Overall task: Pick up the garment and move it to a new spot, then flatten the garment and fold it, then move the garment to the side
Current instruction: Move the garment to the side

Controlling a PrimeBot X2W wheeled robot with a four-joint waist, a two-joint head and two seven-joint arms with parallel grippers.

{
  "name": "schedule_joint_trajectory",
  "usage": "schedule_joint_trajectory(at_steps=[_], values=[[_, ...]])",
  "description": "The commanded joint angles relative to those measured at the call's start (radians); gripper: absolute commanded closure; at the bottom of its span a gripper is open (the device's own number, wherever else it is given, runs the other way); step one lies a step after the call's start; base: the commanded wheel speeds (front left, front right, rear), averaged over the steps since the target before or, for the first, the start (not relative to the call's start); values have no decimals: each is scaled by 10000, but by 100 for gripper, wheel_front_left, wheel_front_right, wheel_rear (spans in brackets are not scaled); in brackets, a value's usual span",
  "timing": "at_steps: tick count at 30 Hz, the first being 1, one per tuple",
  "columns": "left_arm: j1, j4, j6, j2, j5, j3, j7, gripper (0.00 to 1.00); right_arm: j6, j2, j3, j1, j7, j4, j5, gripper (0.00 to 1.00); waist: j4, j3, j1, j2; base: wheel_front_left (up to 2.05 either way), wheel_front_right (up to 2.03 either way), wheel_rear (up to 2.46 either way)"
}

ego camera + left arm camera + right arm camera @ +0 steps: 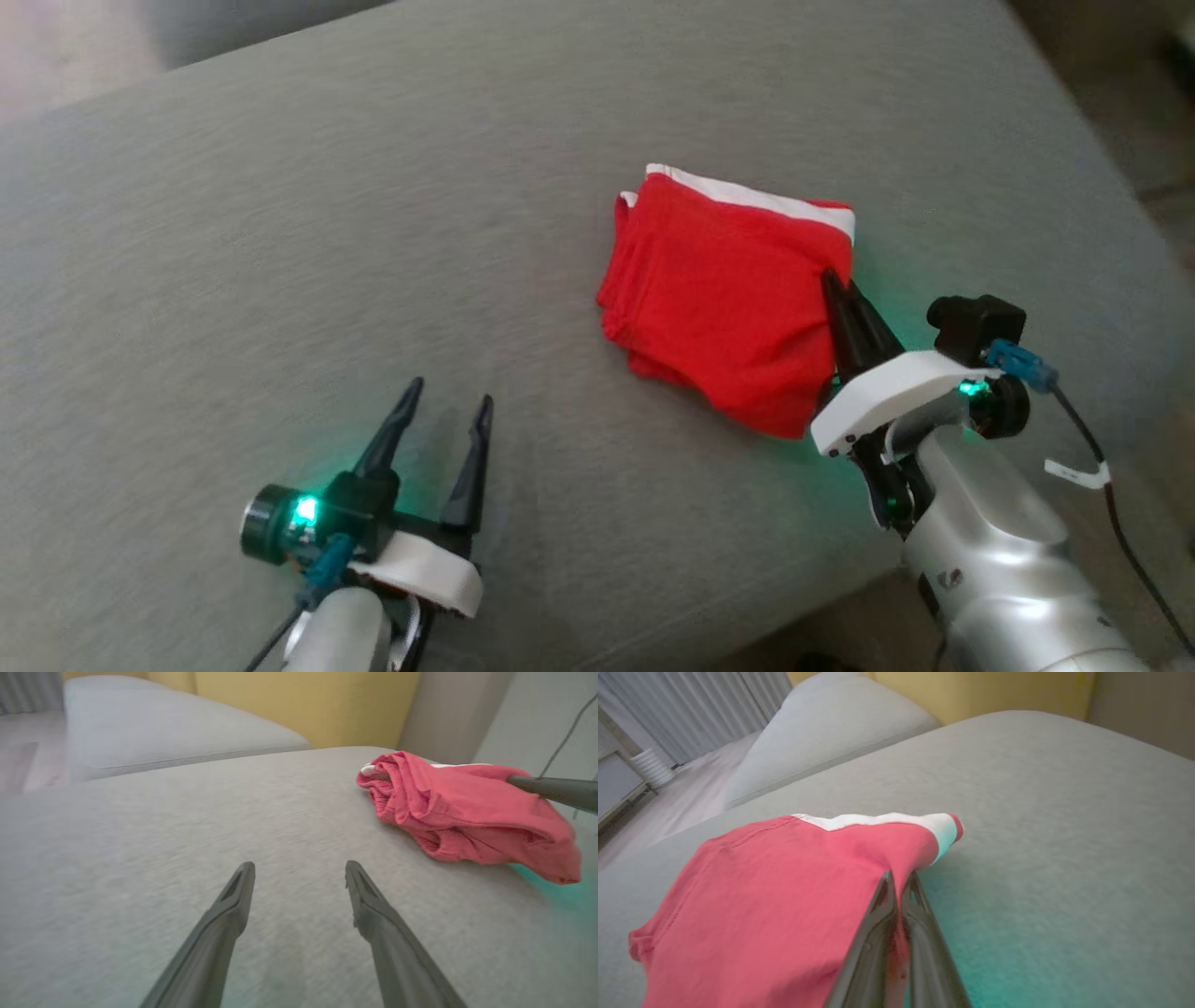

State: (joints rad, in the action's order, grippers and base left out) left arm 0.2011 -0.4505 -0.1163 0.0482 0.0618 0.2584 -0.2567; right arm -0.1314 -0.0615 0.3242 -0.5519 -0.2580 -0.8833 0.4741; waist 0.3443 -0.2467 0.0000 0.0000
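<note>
Jaws, head view: right gripper [829,276] has its jaws closed on the garment [719,299], biting its edge at 3 o'clock. Left gripper [450,392] has its jaws apart and empty, low at 7 o'clock of the view.
Garment, head view: red, with a white band [756,196] along its 12 o'clock edge. It is folded into a compact stack on the grey cushion [373,233], right of centre and well apart from the left gripper.
Left wrist view: the left gripper [300,864] points across bare cushion. The garment [458,812] sits at 2 o'clock, its near layers loose and puffed. The right gripper [514,782] reaches in over it from 3 o'clock.
Right wrist view: the right gripper [901,873] meets at the fold with red cloth pinched between. The white band [878,820] runs along the far edge of the garment [784,882]. Open cushion spreads toward 3 o'clock.
Step in hand: probably the last one, shifting the folded garment aside.
Doing it well: hold the pinch firm and travel low and slow, so the trailing layers slide together rather than peel open. Leave the left gripper out of the path.
Hard to make out: how many layers the pinch has caught, and whether the bottom layer is among them. The garment's 4 o'clock end is blurred in the left wrist view.
</note>
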Motion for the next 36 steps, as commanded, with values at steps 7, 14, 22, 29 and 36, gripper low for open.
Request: schedule_joint_trajectory(at_steps=[7, 14, 22, 29, 36], values=[[384, 34, -118, 232, -75, 122, -51, 0, 7, 106, -627, -693, -37, -115, -1327, 100, 538, -647, 0, 0, 0, 0, 0], [625, 112, -134, 377, -17, 214, -51, 0, 7, -1384, -1986, -2389, -25, -1219, -3981, 100, -720, -1305, 0, 0, 0, 0, 0], [828, 237, -140, 306, 65, 222, -51, 0, 7, -3560, -4211, -3494, 742, -2224, -6034, 100, -2054, -1917, 0, 0, 0, 0, 0], [991, 358, -142, 263, 43, 252, -51, 0, 7, -4045, -6219, -3658, 1073, -1910, -7409, 100, -2444, -2212, 0, 0, 0, 0, 0], [1096, 350, -142, 234, 49, 209, -51, 0, 7, -3583, -7649, -3579, 517, -1166, -8419, 0, -2414, -2092, 0, 0, 0, 0, 0]])
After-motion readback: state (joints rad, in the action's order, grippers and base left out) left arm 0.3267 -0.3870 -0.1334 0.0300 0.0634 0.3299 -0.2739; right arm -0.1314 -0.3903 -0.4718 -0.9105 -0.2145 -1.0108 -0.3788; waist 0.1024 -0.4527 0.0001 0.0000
